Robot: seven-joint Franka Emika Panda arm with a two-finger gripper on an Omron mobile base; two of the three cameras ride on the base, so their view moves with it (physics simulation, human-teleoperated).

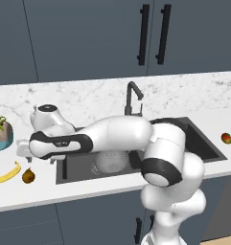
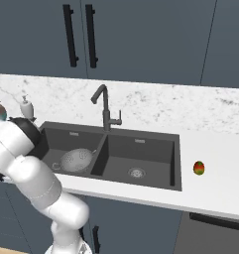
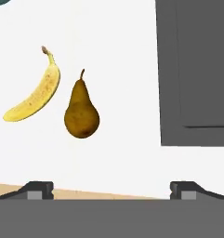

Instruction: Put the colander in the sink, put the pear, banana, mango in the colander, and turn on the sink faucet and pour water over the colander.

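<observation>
Hand view looked straight down on the white bench, with the claw spread about as wide as it goes and nothing between its two dark fingertips. Below it lay the pear, stem pointing away from the fingertips, and just beside it the banana, close but not touching. A corner of the dark sink filled that view's upper right.

From the left base view, the arm reached out over the bench left of the sink, its hand hanging above the two fruits near the front edge: the banana and the pear next to it. A teal pot with a plant stood further back near the left end.

From the right base view, the colander sat upright in the sink's left basin, holding no fruit. The faucet rose behind the divider between the basins, no water visible at it. A white soap bottle stood at the sink's back left corner. The mango lay alone on the bench right of the sink, well apart from the other fruit.
</observation>
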